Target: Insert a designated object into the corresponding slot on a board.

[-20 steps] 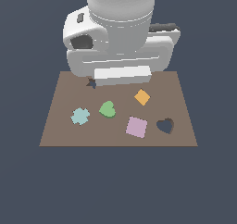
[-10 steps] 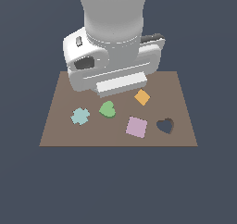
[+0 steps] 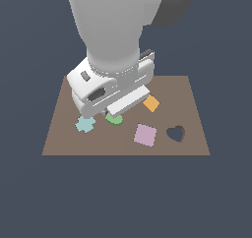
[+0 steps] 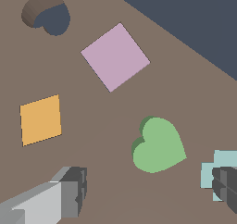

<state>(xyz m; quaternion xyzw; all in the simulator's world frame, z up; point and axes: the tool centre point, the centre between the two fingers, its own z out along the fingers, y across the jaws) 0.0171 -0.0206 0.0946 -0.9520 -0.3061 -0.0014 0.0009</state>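
A small flat green heart (image 4: 159,145) lies on the brown board (image 4: 92,126), its tip pointing towards the light-blue cross (image 4: 210,172). The pincer (image 4: 150,193) hangs spread wide above it, holding nothing.

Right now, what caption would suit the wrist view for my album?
Open gripper above the green heart; heart-shaped slot waits across the board.

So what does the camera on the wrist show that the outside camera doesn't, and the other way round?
Only the wrist view shows the whole green heart lying flat on the board and the two open fingers of the hand, apart from the heart on either side. Only the exterior view shows the big white arm and the full outline of the brown board; there the arm hides part of the heart. Both show the heart-shaped slot, the pink square, the orange diamond and the light-blue cross.
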